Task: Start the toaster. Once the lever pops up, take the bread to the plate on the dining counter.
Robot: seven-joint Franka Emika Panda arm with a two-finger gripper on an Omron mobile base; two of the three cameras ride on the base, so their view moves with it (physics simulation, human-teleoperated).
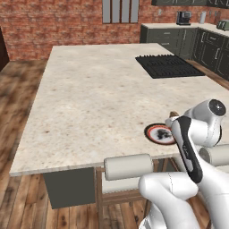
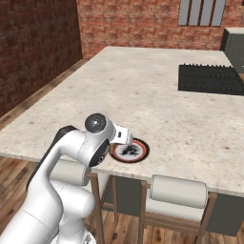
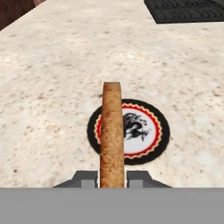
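My gripper (image 3: 112, 177) is shut on the bread (image 3: 112, 131), a brown slice seen edge-on that stands up between the two fingertips. The slice hangs just above the near-left part of the plate (image 3: 142, 131), which has a dark rim, a red band and a pale centre. The plate (image 1: 157, 134) lies near the front edge of the dining counter (image 1: 98, 89). In the right base view the hand (image 2: 125, 137) hovers over the plate (image 2: 132, 151). A small greenish box on the far wall counter looks like the toaster (image 1: 223, 25).
A black cooktop (image 1: 167, 65) is set into the counter's far right. Padded stools (image 1: 128, 166) (image 2: 178, 190) stand under the front edge beside my arm. Dark cabinets (image 1: 192, 40) and a coffee machine (image 1: 183, 18) line the back wall.
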